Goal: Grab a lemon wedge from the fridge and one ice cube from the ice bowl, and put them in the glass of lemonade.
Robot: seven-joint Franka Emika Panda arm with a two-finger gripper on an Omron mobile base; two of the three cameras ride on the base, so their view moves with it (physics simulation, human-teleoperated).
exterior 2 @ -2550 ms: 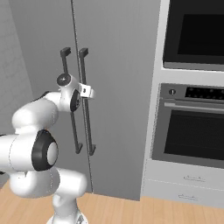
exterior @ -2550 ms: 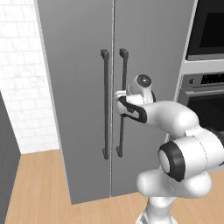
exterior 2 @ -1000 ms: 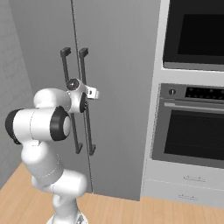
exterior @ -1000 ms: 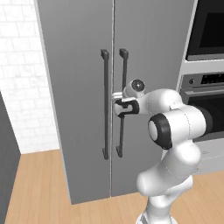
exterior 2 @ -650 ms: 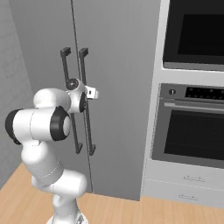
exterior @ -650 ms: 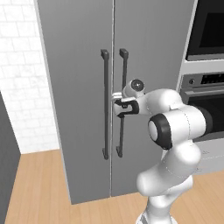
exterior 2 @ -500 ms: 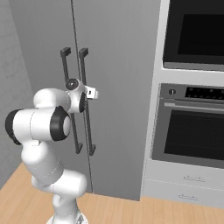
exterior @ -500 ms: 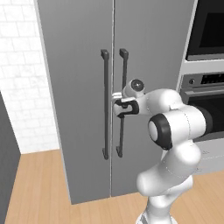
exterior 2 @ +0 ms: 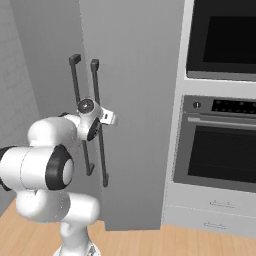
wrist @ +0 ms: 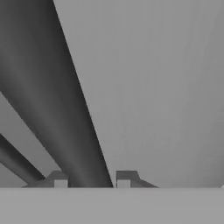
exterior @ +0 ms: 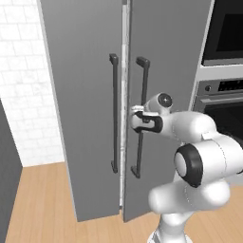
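At the fridge, right door just cracked at the seam, lemon wedge presumably inside, unseen. Gripper clamped narrow on the right handle, bar between the fingertips, left handle at 9 o'clock. Risk: straight pull instead of arc, fingers slide off, door swings shut.

grey fridge, dark handle, white brick wall
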